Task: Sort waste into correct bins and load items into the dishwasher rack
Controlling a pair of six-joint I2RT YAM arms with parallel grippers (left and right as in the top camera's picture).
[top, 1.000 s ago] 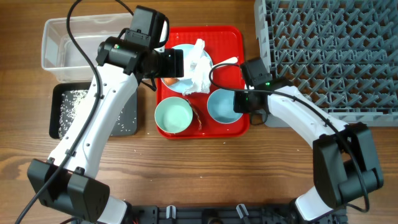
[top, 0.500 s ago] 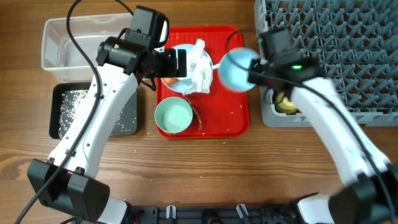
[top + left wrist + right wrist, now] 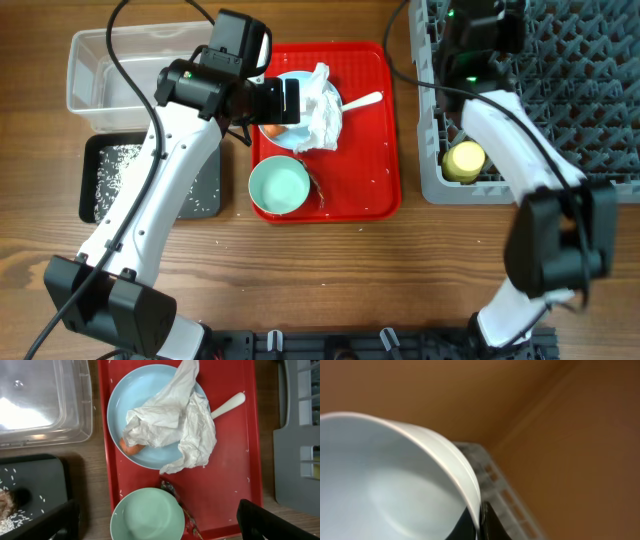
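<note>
Right pincer (image 3: 479,521) pinches the pale blue bowl (image 3: 395,490) (rim only).

A flat red tray (image 3: 368,150) with a raised rim and rounded corners lies squarely on the brown wooden table (image 3: 330,285), whose grain runs from side to side in the overhead view.

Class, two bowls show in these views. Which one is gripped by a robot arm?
The pale blue bowl, its rim pinched in the shut right gripper, seen in the right wrist view. The mint-green bowl sits free on the red tray.
</note>
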